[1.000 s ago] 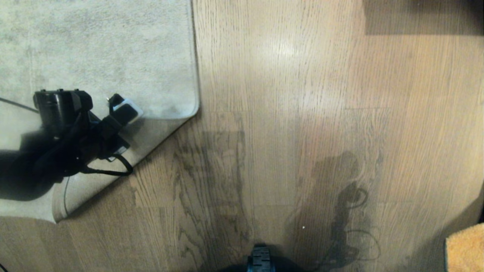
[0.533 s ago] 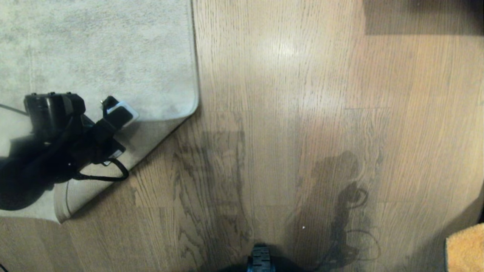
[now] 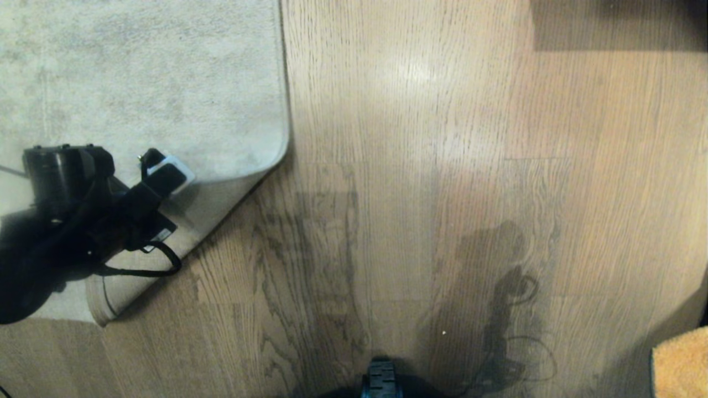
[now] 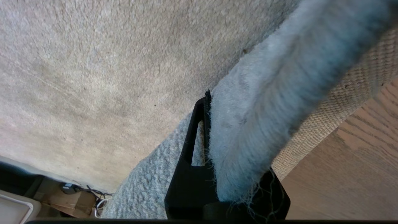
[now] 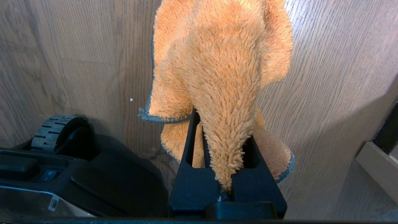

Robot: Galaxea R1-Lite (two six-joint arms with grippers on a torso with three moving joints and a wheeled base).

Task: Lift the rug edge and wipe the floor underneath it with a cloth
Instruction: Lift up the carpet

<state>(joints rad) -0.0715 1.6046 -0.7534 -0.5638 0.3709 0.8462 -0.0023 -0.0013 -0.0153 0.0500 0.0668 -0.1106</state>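
Observation:
The pale grey rug (image 3: 155, 72) fills the upper left of the head view. Its near corner is folded back, so the tan backing (image 3: 215, 204) faces up. My left gripper (image 3: 163, 172) is shut on the rug edge (image 4: 264, 102), lifted off the floor (image 3: 420, 166). In the left wrist view the pile fills the jaws of the left gripper (image 4: 224, 130), with woven backing (image 4: 342, 96) beside bare planks (image 4: 357, 174). My right gripper (image 5: 224, 133) is shut on the orange cloth (image 5: 224, 62), hanging over the floor (image 5: 326, 77). The cloth (image 3: 680, 362) shows at the lower right corner.
My base (image 3: 380, 381) sits at the bottom middle, and its wheel (image 5: 56, 130) and dark body (image 5: 77, 180) are close to the hanging cloth. A dark shadowed block (image 3: 619, 25) lies at the top right. A beige furniture edge (image 5: 376, 165) stands near the right gripper.
My left gripper has drawn the held rug edge leftward and toward me, peeling the fold further back. The right arm and the cloth have stayed still.

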